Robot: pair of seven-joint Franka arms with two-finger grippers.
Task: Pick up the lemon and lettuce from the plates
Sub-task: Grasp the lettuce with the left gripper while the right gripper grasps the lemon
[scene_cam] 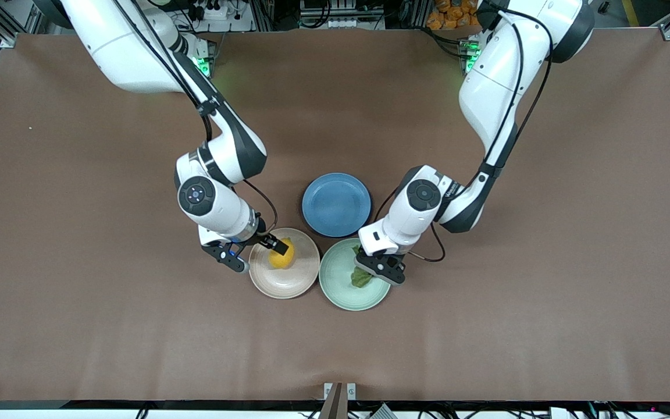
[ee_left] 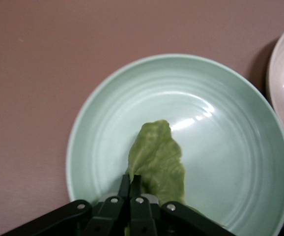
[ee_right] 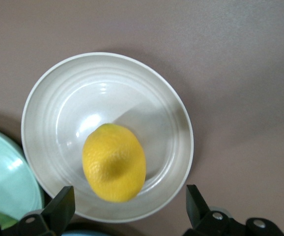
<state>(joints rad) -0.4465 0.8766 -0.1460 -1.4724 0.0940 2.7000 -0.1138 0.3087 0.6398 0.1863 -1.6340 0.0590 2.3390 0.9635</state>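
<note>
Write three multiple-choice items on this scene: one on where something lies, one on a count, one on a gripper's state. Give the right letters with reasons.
1. Where does the lemon lie?
A. on the blue plate
B. on the beige plate
C. on the bare table

2. How many plates are on the table?
A. two
B. three
C. four

3. How does the left gripper stand?
A. wide open over the blue plate
B. shut on the lemon
C. shut on the lettuce

Answers:
1 B: the lemon rests in the beige plate, with the open right gripper above it.
2 B: the beige plate, the mint green plate and the blue plate.
3 C: in the left wrist view its fingers pinch the edge of the lettuce on the mint green plate.
</note>
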